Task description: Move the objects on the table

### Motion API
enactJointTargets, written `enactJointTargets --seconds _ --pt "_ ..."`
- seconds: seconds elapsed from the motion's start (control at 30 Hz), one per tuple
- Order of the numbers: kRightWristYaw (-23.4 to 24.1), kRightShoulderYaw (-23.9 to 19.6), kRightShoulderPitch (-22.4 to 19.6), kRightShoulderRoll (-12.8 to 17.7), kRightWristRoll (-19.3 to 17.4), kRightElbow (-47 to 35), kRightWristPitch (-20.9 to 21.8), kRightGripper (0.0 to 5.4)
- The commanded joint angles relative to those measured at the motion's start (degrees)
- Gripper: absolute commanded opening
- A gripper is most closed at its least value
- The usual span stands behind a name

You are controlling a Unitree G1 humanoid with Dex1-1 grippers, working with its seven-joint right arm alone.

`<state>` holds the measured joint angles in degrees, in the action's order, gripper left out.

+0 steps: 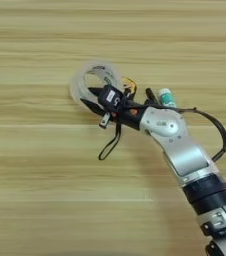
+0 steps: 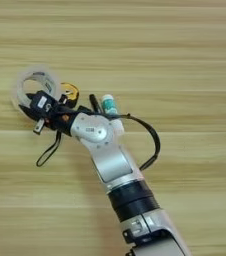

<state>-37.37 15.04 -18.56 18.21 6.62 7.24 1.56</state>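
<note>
Two black fingers (image 1: 91,97) are at the clear tape roll (image 1: 80,80), with the right gripper (image 2: 27,102) reaching across its near rim; whether it has a real grip is hard to make out. Most of the yellow-black tape measure (image 2: 70,92) is hiding behind the gripper, its black strap (image 1: 109,146) looping toward the near side. Just right, the black marker pen (image 2: 95,103) is half hidden, and the white-teal glue stick (image 1: 166,97) is lying beside it on the table (image 1: 35,190).

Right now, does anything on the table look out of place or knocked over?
Nothing looks spilled or damaged. The right gripper is at the clear tape roll, though whether it really has hold of it is hard to make out. The other things just sit bunched together: the tape measure, the glue stick and the marker pen crowd around the right gripper, partly hidden by it.
</note>
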Motion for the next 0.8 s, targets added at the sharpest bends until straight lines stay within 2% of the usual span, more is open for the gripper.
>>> enactJointTargets --seconds 0.03,0.27,0.53,0.57,0.8 --pt "0.3 0.5 -2.9 -1.8 -1.0 -1.3 0.6 1.24" --pt "-0.4 1.7 -3.0 -3.6 -0.7 3.6 0.7 1.23" --pt "-1.1 1.9 -3.7 -4.1 -0.3 7.1 1.6 1.22" --pt "-1.0 2.0 -3.7 -4.1 -0.2 7.3 1.6 1.58" --pt "-1.0 1.9 -3.8 -4.2 0.2 7.5 1.8 2.61"
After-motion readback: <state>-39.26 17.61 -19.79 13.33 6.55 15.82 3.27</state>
